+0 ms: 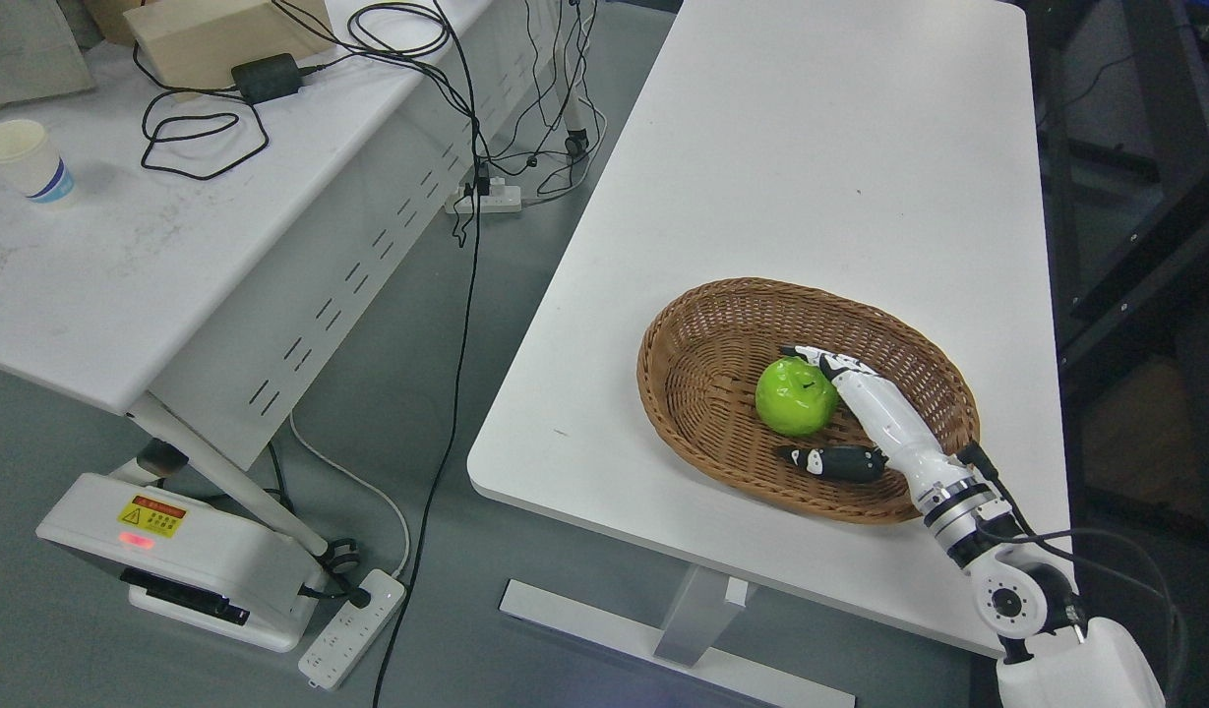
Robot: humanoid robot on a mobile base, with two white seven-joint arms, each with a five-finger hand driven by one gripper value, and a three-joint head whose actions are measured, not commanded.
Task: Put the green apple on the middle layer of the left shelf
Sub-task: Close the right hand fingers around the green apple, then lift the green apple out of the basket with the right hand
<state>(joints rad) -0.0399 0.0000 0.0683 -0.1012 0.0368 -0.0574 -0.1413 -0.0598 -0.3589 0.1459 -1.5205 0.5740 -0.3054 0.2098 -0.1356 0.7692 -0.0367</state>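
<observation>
One round, glossy green apple lies inside the oval brown wicker basket on the white rectangular table in the head view. Reaching in from the lower right, the white-and-black right hand cups the apple, its fingers over the top and its thumb below; a firm grip cannot be told. A paper cup stands on the neighbouring white desk.

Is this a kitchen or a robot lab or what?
Most likely a robot lab or workshop, not a kitchen. A robot's right hand reaches for a green apple in a wicker basket on a plain white table, and black cables run to power strips on the grey floor.
</observation>
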